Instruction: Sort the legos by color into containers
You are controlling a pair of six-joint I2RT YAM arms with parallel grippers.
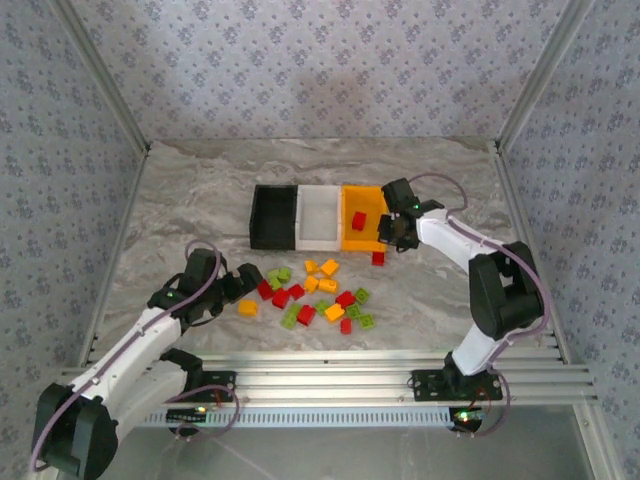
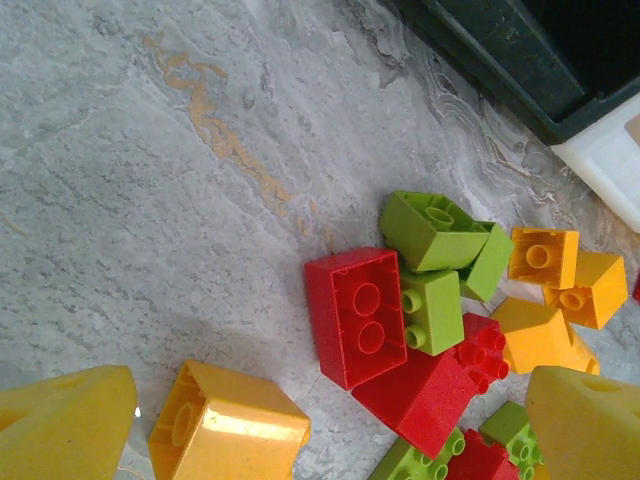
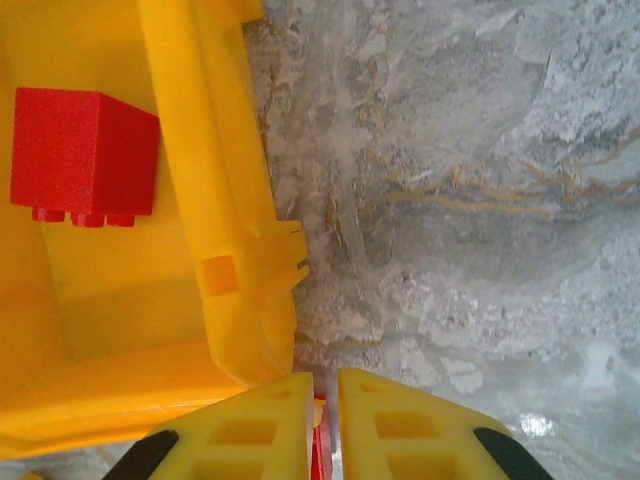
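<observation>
Red, lime green and orange-yellow legos (image 1: pixel 315 295) lie scattered in front of three containers in a row: black (image 1: pixel 272 215), white (image 1: pixel 318 240) and orange (image 1: pixel 368 203). One red lego (image 1: pixel 358 220) (image 3: pixel 80 150) rests inside the orange bin (image 3: pixel 215 200). My right gripper (image 1: pixel 388 243) (image 3: pixel 325 378) is just off that bin's near right corner. It is shut, and a thin strip of a red lego (image 1: pixel 378 258) (image 3: pixel 319 440) shows between its fingers. My left gripper (image 1: pixel 243 283) (image 2: pixel 325 430) stands open over the pile's left edge, above a red lego (image 2: pixel 358 315) and an orange-yellow one (image 2: pixel 228 425).
The marble tabletop (image 1: pixel 180 190) has free room left of the bins and behind them. Patterned walls and metal frame posts (image 1: pixel 110 90) close in the back and both sides. A ribbed metal rail (image 1: pixel 330 375) runs along the near edge.
</observation>
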